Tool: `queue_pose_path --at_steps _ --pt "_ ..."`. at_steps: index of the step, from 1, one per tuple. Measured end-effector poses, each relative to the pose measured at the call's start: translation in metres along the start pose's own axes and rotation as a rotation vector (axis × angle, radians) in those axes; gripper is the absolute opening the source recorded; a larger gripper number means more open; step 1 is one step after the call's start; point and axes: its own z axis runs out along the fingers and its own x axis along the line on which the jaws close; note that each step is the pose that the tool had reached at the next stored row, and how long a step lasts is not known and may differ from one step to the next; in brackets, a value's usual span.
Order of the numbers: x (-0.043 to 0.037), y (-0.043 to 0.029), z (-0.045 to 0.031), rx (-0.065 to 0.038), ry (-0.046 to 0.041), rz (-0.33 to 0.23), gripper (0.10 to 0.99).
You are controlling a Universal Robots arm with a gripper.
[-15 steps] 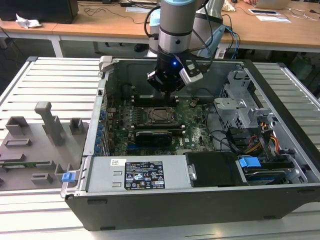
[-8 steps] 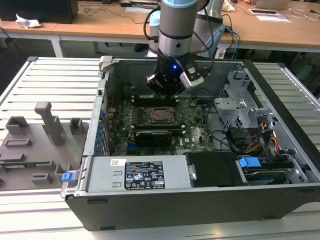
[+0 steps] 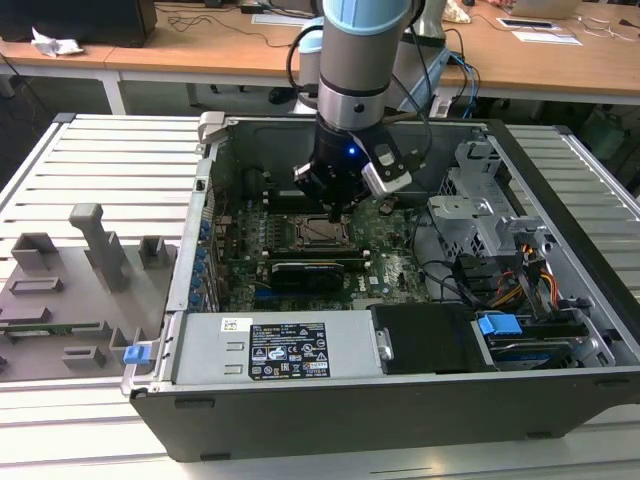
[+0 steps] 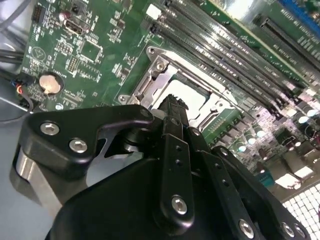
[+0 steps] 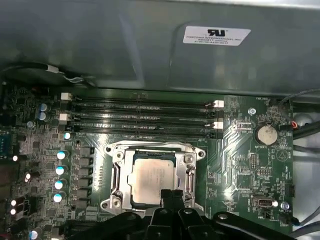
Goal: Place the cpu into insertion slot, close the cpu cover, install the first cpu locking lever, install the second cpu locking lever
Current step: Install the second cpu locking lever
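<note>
The square silver-grey metal cpu (image 5: 152,177) sits in the square black, metal-rimmed insertion slot (image 5: 116,156), with the thin metal-frame cpu cover (image 5: 191,161) lying flat around it. Just above the chip's near edge, the black gripper (image 5: 171,196) hangs with its fingers (image 5: 176,197) pressed together, holding nothing, over the green motherboard (image 5: 240,150).

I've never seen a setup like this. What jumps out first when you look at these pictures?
A big grey and blue robot arm reaches down into an open computer case lying on a slatted metal table. Its black gripper hangs just above the green motherboard. In the first wrist view, the silver cpu sits in the insertion slot with the metal cpu cover framing it, beside the long black memory slots.
</note>
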Motion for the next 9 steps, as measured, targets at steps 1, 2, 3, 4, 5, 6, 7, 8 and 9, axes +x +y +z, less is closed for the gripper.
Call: queue_pose_path --at_steps 1,2,3,4,5,6,7,8,9 --pt "0.0001 -0.0017 0.0003 -0.005 -0.0003 0.000 0.106" --pt "0.0002 -0.0042 0.0003 -0.007 -0.0005 0.000 0.106" --pt "0.0003 -0.0065 0.0002 -0.007 -0.0004 0.000 0.106" --pt "0.0007 -0.0138 -0.0002 -0.008 -0.0004 0.000 0.106" --pt "0.0009 -0.0185 -0.0005 -0.008 -0.0003 0.000 0.106" --pt "0.0013 -0.0220 -0.0008 -0.008 -0.0004 0.000 0.106" --pt "0.0017 -0.0236 -0.0009 -0.008 -0.0004 0.000 0.106" --pt "0.0023 -0.0248 -0.0010 -0.008 -0.0005 0.000 0.106" --pt "0.0035 -0.0265 -0.0012 -0.008 -0.0005 0.000 0.106"
